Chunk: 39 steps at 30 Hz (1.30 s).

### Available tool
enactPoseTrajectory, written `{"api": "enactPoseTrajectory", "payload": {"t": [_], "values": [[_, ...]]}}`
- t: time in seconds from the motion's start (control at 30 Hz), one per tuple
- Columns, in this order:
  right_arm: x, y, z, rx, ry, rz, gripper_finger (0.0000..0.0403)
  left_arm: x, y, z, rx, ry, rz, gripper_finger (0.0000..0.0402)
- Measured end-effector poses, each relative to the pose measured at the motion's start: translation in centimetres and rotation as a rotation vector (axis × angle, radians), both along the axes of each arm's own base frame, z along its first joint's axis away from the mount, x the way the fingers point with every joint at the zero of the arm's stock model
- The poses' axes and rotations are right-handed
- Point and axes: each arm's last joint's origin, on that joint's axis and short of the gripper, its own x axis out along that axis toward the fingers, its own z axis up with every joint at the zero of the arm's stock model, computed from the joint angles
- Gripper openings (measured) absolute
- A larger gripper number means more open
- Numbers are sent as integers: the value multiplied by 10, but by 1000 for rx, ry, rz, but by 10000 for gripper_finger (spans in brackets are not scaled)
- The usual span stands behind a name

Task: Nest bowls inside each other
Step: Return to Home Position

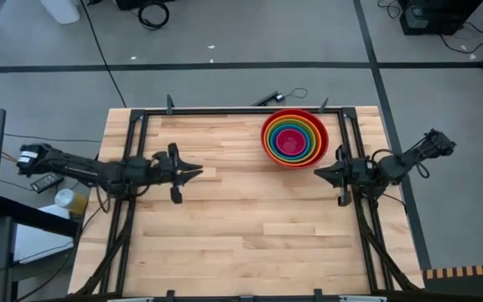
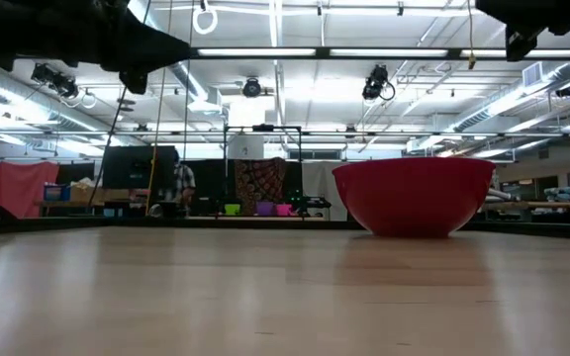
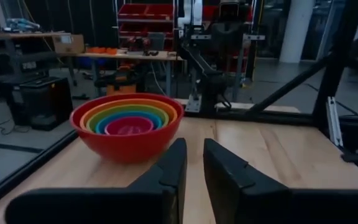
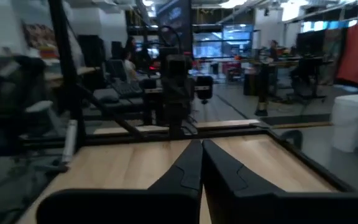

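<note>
A stack of nested bowls (image 1: 294,138) stands on its base on the wooden table (image 1: 241,235), at the far right. The outer bowl is red, with orange, yellow, green, blue and pink ones inside (image 3: 128,122). In the low view only the red outer wall (image 2: 414,196) shows. My left gripper (image 1: 198,173) hovers level over the table's left part, pointing toward the right edge, with a narrow gap between its fingers (image 3: 194,168) and nothing in it. My right gripper (image 1: 317,174) hovers level near the right rail, just on the near side of the bowls, fingers together (image 4: 201,163).
Black frame rails (image 1: 241,110) run along the table's far, left and right edges. The middle and near parts of the wooden top are bare. The room beyond holds shelves, desks and cables on the floor.
</note>
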Motion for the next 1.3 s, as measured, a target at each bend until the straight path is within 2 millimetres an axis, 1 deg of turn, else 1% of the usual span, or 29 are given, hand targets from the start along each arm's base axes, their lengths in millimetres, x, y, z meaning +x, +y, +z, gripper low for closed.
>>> {"api": "enactPoseTrajectory", "payload": {"t": [0.17,0.27,0.37,0.4,0.47,0.63,0.77,0.9,0.97,1.13,1.23,1.3], "values": [[-9,-2,-1,45,-30,94,12,-25,1,7,-17,6,-11,55],[-9,-2,-7,49,-23,95,12,-37,2,8,-20,11,-18,55],[-7,-2,-13,36,-7,71,13,-44,3,6,-5,26,-19,55],[-7,-3,-14,34,-6,60,13,-45,3,3,-3,21,-19,55],[-6,-3,-17,28,-8,44,13,-46,3,-8,-2,31,-35,55],[-4,-4,-24,26,-3,26,13,-46,2,-43,-27,34,-78,55],[-3,-6,-26,23,4,11,13,-47,2,-60,-48,32,-78,55],[-3,-6,-28,27,23,14,13,-47,2,-61,-49,30,-73,55],[-2,-6,-31,47,3,34,13,-47,3,-61,-47,29,-66,55],[2,-6,-47,89,-118,100,13,-47,8,-61,-47,20,-27,55],[4,-8,-58,87,-113,79,13,-47,11,-60,-46,18,-3,55],[5,-11,-61,86,-105,53,12,-47,12,-60,-46,15,7,55]]}}
